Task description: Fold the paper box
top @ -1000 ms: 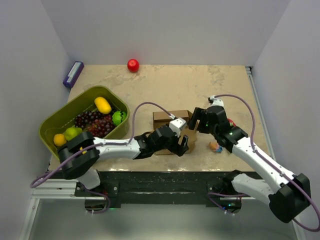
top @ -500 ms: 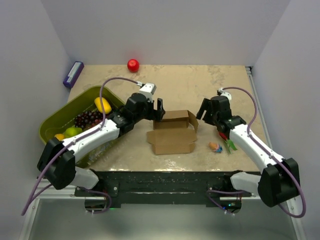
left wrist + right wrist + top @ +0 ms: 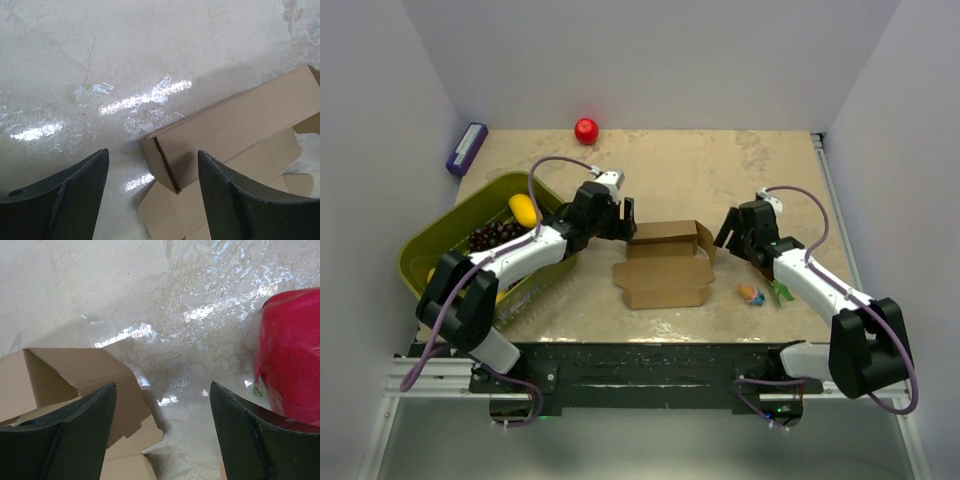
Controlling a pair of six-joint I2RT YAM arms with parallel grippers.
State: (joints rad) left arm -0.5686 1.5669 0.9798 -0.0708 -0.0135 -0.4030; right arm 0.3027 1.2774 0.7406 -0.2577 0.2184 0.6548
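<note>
Paper box (image 3: 665,265) lies part-folded on the table (image 3: 740,170), center, toward near edge. L gripper (image 3: 629,218) at its far-left corner, jaws wide, nothing held; R gripper (image 3: 727,232) just right of its right flap, wide too, empty.

You see the paper box (image 3: 665,268) in the middle of the counter (image 3: 720,165). The left gripper (image 3: 626,218) is near its upper left corner, and the right gripper (image 3: 726,232) is just right of it. The basket (image 3: 445,225) lies far left, with a ball (image 3: 586,130) at the top middle.
</note>
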